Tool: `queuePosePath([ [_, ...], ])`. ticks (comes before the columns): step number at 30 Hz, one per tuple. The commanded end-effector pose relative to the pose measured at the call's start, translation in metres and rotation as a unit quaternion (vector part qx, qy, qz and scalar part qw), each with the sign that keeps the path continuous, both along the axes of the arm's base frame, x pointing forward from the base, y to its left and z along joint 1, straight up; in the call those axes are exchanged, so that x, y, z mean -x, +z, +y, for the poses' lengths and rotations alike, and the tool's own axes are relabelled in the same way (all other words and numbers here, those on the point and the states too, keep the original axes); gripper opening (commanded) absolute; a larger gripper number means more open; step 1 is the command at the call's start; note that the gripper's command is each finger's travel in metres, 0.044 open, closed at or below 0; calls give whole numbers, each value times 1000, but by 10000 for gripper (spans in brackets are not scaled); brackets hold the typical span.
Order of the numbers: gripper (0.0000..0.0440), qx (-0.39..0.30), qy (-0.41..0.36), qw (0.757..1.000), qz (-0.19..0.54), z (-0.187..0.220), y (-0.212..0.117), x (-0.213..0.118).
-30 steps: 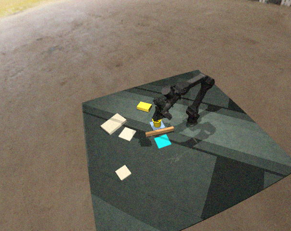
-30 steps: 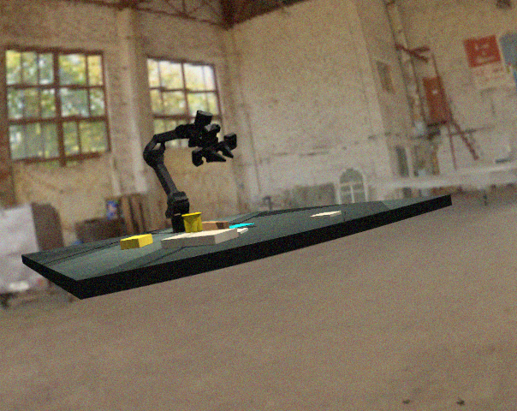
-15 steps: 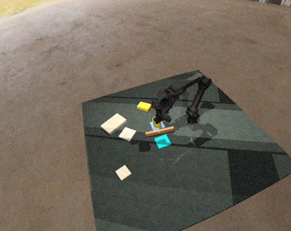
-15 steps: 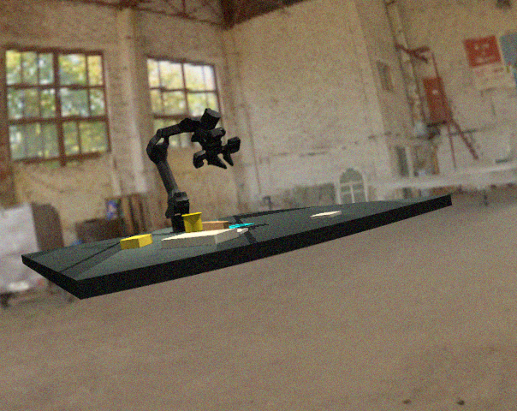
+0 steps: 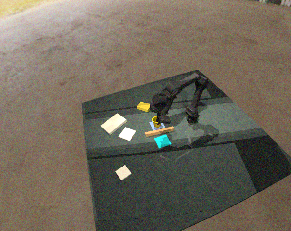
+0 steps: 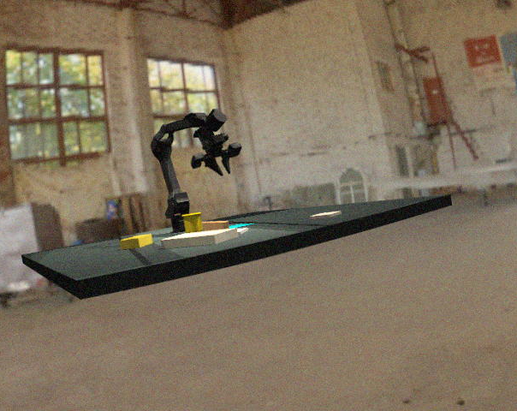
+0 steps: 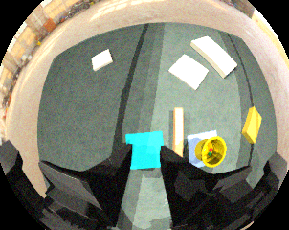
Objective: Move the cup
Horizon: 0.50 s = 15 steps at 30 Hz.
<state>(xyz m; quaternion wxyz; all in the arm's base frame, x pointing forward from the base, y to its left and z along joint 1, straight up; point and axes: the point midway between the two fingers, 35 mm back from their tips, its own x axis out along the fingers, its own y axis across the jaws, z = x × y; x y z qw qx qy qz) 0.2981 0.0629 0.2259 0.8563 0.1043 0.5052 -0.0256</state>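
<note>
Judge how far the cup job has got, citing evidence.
Done: nothing of the move; the yellow cup stands upright on the blue pad, marbles inside.
In hand: nothing; the parted gripper hangs above the table.
Left: grasping, crossing to the cyan pad, lowering, releasing.

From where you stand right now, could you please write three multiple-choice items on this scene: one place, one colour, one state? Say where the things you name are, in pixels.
1. Where does the cup (image 5: 156, 123) (image 6: 192, 222) (image 7: 212, 151) stand?
A) On the cyan pad
B) On the pale blue pad
C) On the yellow block

2. What colour is the long bar beside the cup?
A) Orange
B) Green
C) Purple

3. How is the cup?
A) Tipped over
B) Held by the gripper
C) Upright, not held

Answers:
1 B: the pale blue pad (image 5: 152, 125) (image 7: 192, 156) shows beneath it.
2 A: the bar (image 5: 159, 131) (image 6: 215, 224) (image 7: 178, 131) looks orange from above.
3 C: the gripper (image 6: 225, 174) hangs well above it.
</note>
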Motion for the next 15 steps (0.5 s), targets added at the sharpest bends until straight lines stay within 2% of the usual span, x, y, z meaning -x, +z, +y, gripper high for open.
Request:
queuePosePath([
  [1, 127, 15, 2, 999, 34, -5, -6, 1],
  [15, 115, 53, 16, 989, 134, -22, -22, 10],
])
